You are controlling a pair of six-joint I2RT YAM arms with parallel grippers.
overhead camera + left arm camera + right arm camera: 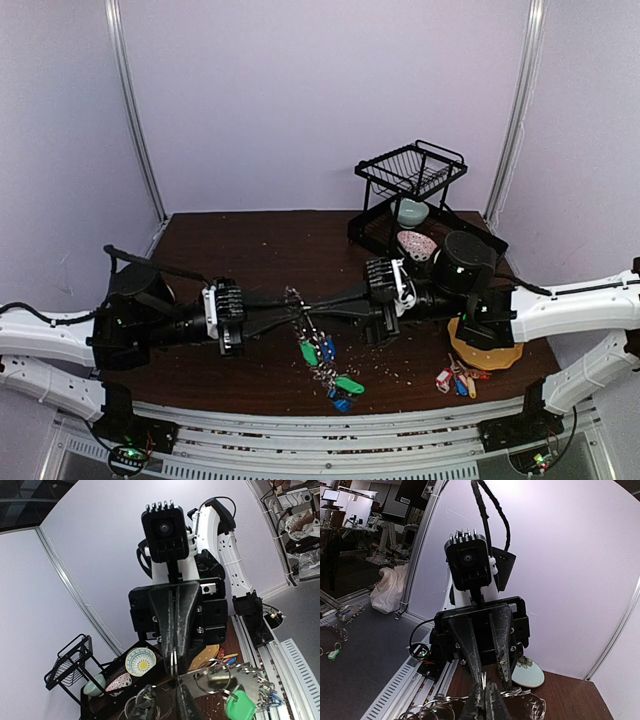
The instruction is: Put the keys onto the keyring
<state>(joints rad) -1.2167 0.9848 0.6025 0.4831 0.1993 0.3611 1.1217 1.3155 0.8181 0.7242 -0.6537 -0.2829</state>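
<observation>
The keyring [303, 312] hangs between both grippers over the middle of the table. Its green [310, 352] and blue [328, 349] tagged keys dangle below, with more lower down [348, 385]. My right gripper [318, 312] comes in from the right. In the left wrist view it [173, 656] is shut on a silver double-wire ring [173, 666]. My left gripper [292, 318] faces it tip to tip. Its fingers [481, 672] stand apart on either side of that ring. A green tag [240, 705] and small loops hang beside them.
A loose bunch of red, yellow and blue tagged keys [458, 380] lies front right beside a cork mat [487, 352]. A black dish rack [412, 170] with bowls [416, 245] stands at the back right. Small crumbs litter the dark table [230, 250].
</observation>
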